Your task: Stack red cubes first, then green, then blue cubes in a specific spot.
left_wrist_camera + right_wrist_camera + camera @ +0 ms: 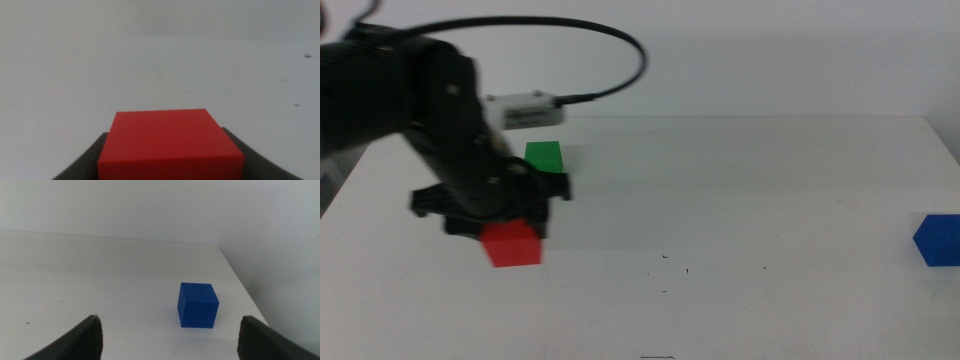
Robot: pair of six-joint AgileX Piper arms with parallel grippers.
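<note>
The white bench (750, 200) carries everything, with a few tiny dark specks (666, 257) near its middle front. The left arm (410, 110) reaches in over the bench's left part, a black cable (620, 50) looping behind it. Its left end effector (510, 232) is closed on the red cube (512, 244); the left wrist view shows the cube (170, 145) clamped between the two dark jaws. The cube is raised off the bench. The green cube (544, 156) sits just behind the arm. The blue cube (939, 240) lies at the far right edge. The right end effector (167, 352) waits near it, jaws spread wide and holding nothing, with the blue cube (198, 305) ahead of them.
</note>
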